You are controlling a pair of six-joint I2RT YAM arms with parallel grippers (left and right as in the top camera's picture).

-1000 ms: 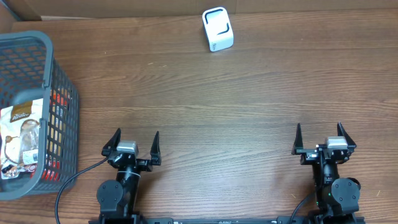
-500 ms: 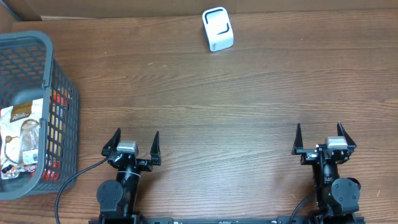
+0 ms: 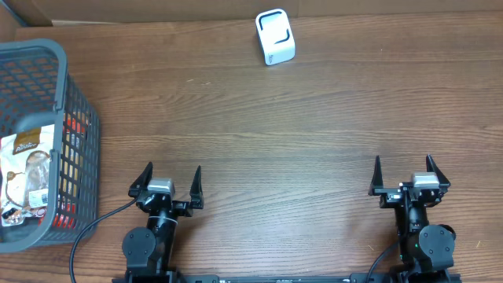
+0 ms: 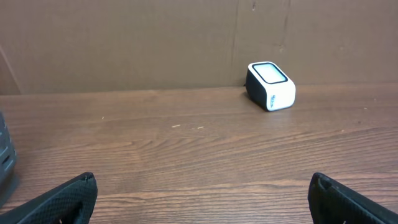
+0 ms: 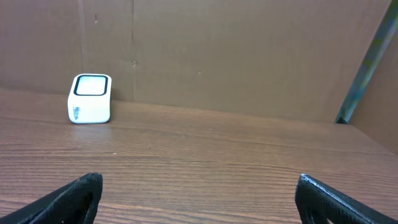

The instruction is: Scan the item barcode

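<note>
A white barcode scanner (image 3: pixel 275 37) with a dark-framed window stands at the far edge of the wooden table; it also shows in the left wrist view as the scanner (image 4: pixel 270 86) and in the right wrist view as the scanner (image 5: pixel 91 98). A snack packet (image 3: pixel 22 173), white and brown, lies in the grey basket (image 3: pixel 75 118) at the left. My left gripper (image 3: pixel 167 182) rests open near the front edge, nothing between its fingers. My right gripper (image 3: pixel 409 174) stands open at the front right, likewise empty. In the wrist views the left gripper (image 4: pixel 202 186) and right gripper (image 5: pixel 199 186) frame bare wood.
A cardboard wall (image 4: pixel 124 43) backs the table. The basket also holds red packaging (image 3: pixel 75 126) behind its mesh. A black cable (image 3: pixel 94 224) runs from the left arm's base toward the basket. A metal post (image 5: pixel 367 56) stands at the far right.
</note>
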